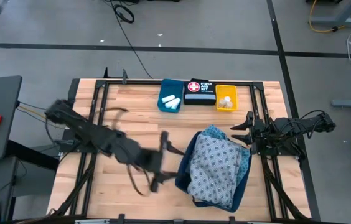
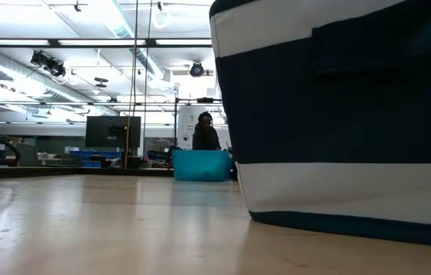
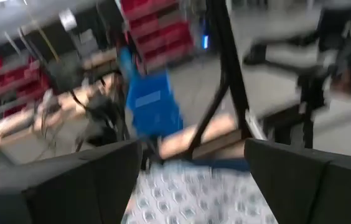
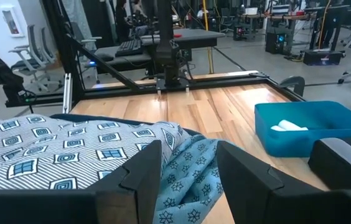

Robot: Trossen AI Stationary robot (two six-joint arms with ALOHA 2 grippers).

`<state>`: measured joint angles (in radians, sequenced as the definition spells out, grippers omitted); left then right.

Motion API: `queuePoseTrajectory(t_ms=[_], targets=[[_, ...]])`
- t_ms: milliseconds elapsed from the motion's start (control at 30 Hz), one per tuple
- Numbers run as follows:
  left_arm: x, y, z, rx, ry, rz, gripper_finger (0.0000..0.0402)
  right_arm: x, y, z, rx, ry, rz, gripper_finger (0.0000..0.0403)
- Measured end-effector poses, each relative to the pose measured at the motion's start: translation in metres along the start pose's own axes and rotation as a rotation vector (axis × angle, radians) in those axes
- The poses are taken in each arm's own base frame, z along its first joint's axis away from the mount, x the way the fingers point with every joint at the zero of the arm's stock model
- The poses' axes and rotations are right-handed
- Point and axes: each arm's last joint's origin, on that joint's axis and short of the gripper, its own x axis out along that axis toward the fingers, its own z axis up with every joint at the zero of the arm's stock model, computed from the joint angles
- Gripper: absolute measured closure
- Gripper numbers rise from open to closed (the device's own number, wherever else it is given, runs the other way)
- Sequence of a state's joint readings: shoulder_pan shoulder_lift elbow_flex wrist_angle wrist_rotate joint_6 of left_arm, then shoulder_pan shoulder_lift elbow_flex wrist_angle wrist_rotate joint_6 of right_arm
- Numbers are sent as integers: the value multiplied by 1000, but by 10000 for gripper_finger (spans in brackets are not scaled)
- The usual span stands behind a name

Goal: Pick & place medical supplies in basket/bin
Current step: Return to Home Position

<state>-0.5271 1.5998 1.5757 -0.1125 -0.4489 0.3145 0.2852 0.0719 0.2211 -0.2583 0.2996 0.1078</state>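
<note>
A navy-and-white basket point(image 1: 245, 177) point(image 2: 338, 114) stands on the table right of the middle. In it lie a whitish-blue patterned cloth point(image 1: 213, 165) point(image 4: 51, 155) and a teal cloth point(image 1: 220, 132) point(image 4: 188, 158). My left gripper point(image 1: 169, 163) point(image 3: 191, 180) hovers open beside the basket's left side, pointing roughly level at it, with the patterned cloth point(image 3: 194, 196) showing below its spread fingers. My right gripper point(image 1: 236, 134) point(image 4: 188, 168) waits open at the basket's far right corner, nothing between its fingers. White rolls point(image 1: 172, 101) point(image 4: 289, 126) lie in a blue bin point(image 1: 163, 93). Pale vials point(image 1: 226, 101) sit in a yellow bin point(image 1: 234, 93).
A black first-aid box point(image 1: 199, 92) with a red-and-white cross stands between the blue and yellow bins at the table's far edge. Bare wood lies between the bins and the basket. Black frame rails point(image 1: 94, 124) run along the table's sides. A person point(image 2: 205, 131) shows far behind the table.
</note>
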Motion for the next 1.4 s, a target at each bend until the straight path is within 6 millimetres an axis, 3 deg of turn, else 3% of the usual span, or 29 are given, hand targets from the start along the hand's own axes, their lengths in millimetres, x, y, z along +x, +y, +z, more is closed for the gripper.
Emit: queuePoseTrajectory(t_ms=[100,433,700,933,1100,1267,1400], targets=[[-20,6,-18,-19,-89,-1,114,0,0,0,0,0,0,240],[-73,1,-124,-36,-50,114,114,0,1,5,-40,-46,16,240],[-123,7,-192,-148,-164,234,114,-1,4,16,-111,-162,98,240],[-148,14,-239,-206,-113,267,114,-2,4,17,-137,-174,87,240],[-158,16,-272,-239,-64,294,114,-1,0,17,-128,-172,-31,240],[-163,20,-290,-243,-33,332,114,-2,-1,17,-124,-172,-79,240],[-163,23,-292,-247,-29,353,114,-1,2,17,-132,-173,28,240]])
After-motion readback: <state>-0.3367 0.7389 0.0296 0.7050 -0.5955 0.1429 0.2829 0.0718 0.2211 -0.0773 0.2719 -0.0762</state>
